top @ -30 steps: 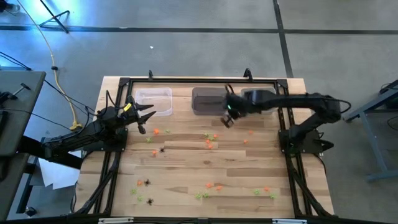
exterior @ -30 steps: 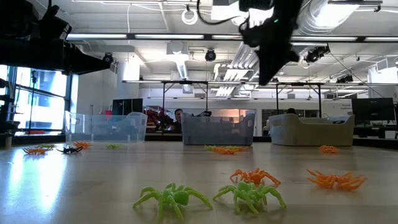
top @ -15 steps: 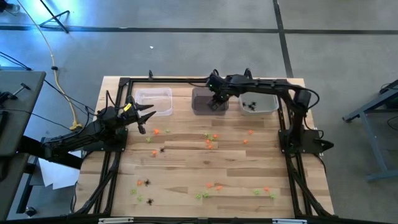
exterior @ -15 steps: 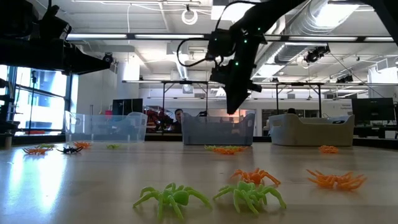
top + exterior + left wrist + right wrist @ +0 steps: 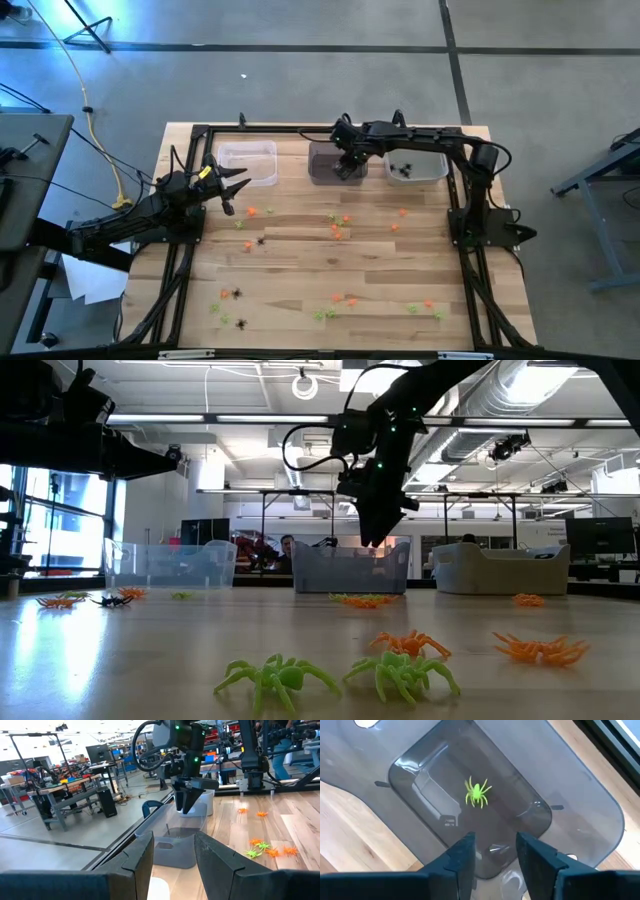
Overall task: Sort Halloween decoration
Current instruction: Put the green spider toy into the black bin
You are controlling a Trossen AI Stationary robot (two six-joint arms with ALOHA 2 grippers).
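Observation:
My right gripper point(image 5: 347, 168) hangs open over the middle grey bin point(image 5: 328, 163), fingers pointing down and clear of it. A lime-green spider point(image 5: 478, 793) lies on that bin's floor, below the fingers point(image 5: 462, 855). Orange point(image 5: 337, 230), green point(image 5: 320, 314) and black point(image 5: 237, 293) spiders lie scattered on the wooden table. My left gripper point(image 5: 238, 186) stays level and open at the table's left side, near the clear bin point(image 5: 247, 162), with nothing between its fingers point(image 5: 137, 857).
Three bins stand in a row along the far edge: a clear one at the left, the grey one in the middle, and a white one point(image 5: 416, 166) at the right with black spiders in it. A black frame point(image 5: 190, 240) runs round the table.
My right gripper has swung from the right toward the table's left and far edge and come down over the middle grey bin. There it stopped and opened. The green spider now lies in that bin.

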